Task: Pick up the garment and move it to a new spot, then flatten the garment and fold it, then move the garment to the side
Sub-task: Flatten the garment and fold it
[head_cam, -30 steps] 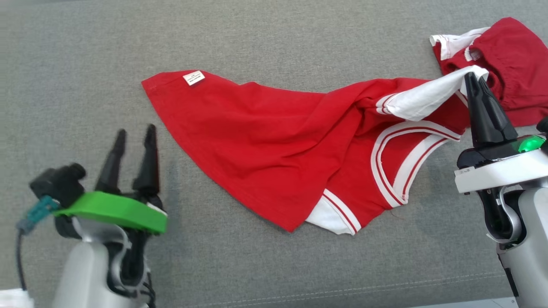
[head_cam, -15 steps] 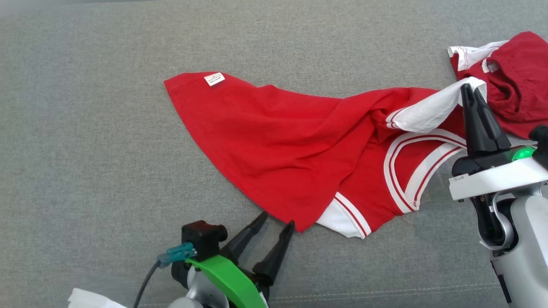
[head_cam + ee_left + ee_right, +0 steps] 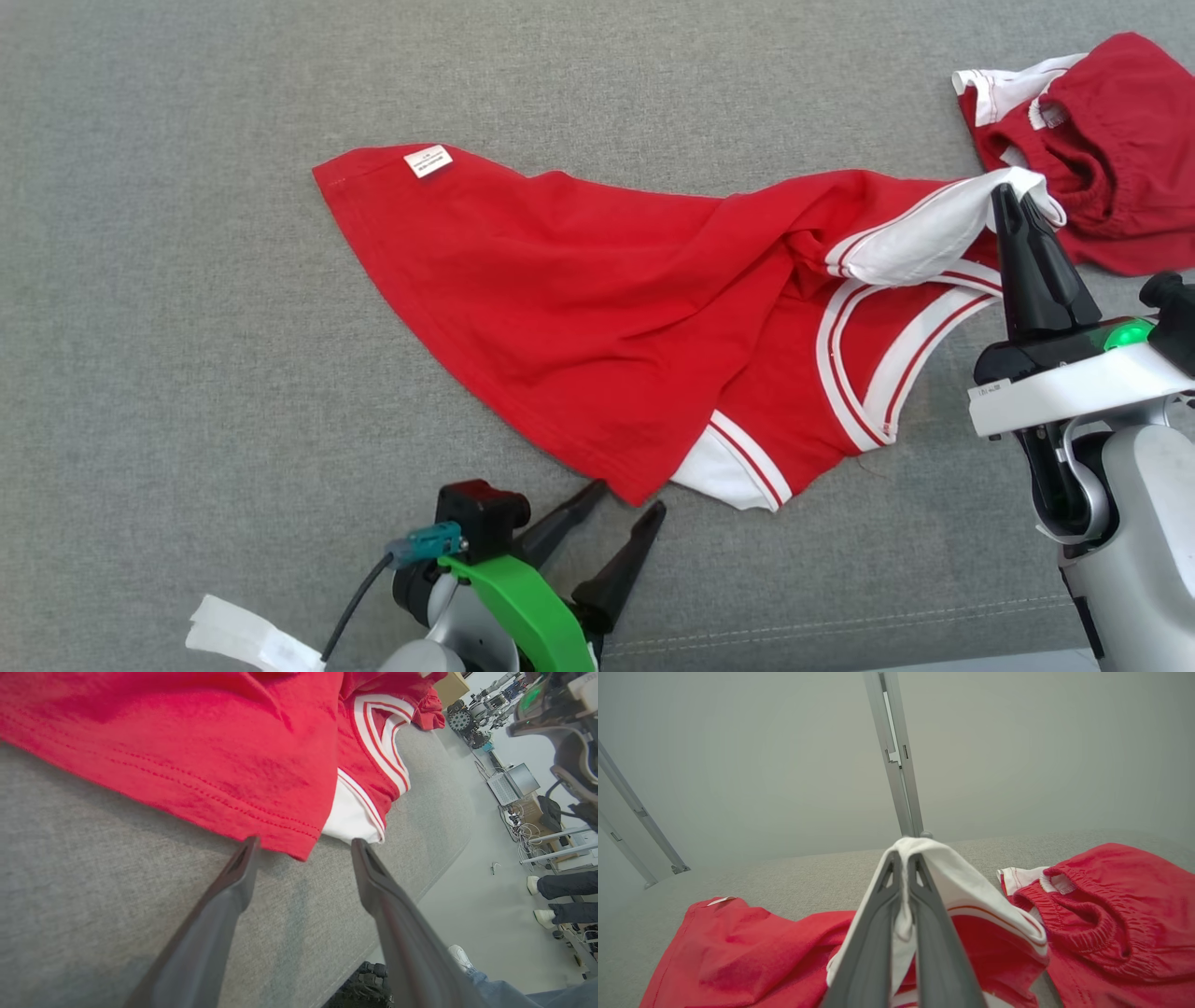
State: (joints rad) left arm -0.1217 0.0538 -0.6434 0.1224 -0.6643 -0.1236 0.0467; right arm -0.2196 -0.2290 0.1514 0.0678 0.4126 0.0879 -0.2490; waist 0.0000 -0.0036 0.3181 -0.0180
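red shorts point(image 3: 1120, 131) beside garment point(image 3: 579, 308), R side

Head cam high, top-down on sofa point(image 3: 168, 392); wrist cams low, close-in, fwd-facing; all 3 w/ garment point(image 3: 560, 308)

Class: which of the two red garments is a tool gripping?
The spread-out jersey, pinched by its white sleeve in the right tool; the crumpled shorts lie ungripped.

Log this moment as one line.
right pincer: shut on white sleeve of red shirt | left pincer: open, at near hem corner, no grip
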